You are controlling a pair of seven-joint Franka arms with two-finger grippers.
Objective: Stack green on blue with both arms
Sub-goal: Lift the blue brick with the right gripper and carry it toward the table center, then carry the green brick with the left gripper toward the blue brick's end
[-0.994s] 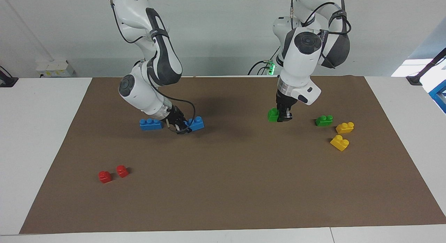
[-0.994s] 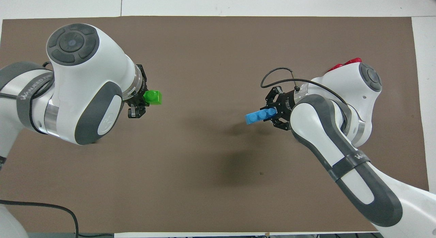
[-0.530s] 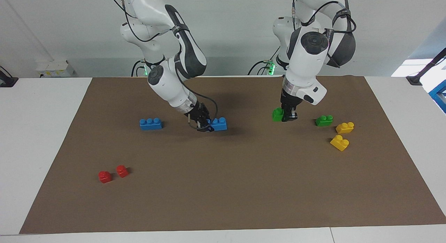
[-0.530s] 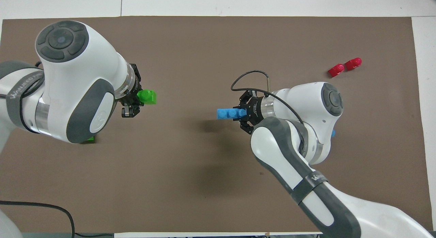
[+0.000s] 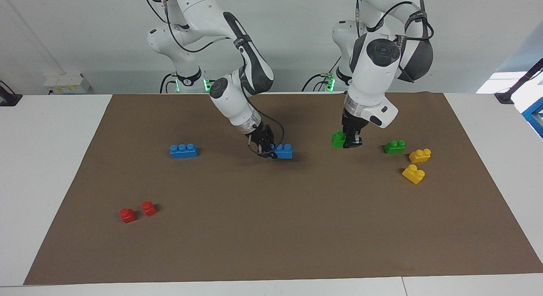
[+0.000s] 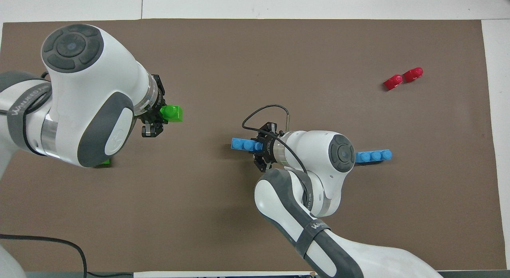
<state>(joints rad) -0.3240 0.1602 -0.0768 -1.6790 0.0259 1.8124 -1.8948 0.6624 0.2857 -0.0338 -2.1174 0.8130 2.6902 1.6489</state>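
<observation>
My right gripper [image 5: 270,153] is shut on one end of a blue three-stud brick [image 5: 284,151], held level and low over the middle of the brown mat; in the overhead view this gripper [image 6: 261,147] shows with the blue brick [image 6: 243,144] sticking out toward the left arm's end. My left gripper [image 5: 349,142] is shut on a bright-green brick [image 5: 338,140], high over the mat and a short gap from the blue one. From above, the green brick [image 6: 172,113] juts out of the left gripper [image 6: 155,121]. Neither brick touches the mat.
A second blue brick [image 5: 183,151] lies toward the right arm's end, and two red bricks [image 5: 136,212] lie farther from the robots. A second green brick [image 5: 394,146] and two yellow bricks [image 5: 417,164] lie toward the left arm's end. The brown mat [image 5: 297,236] covers the table.
My right arm has carried the blue brick away from the other blue brick toward the mat's middle, closer to the green one. My left gripper with the green brick has barely shifted.
</observation>
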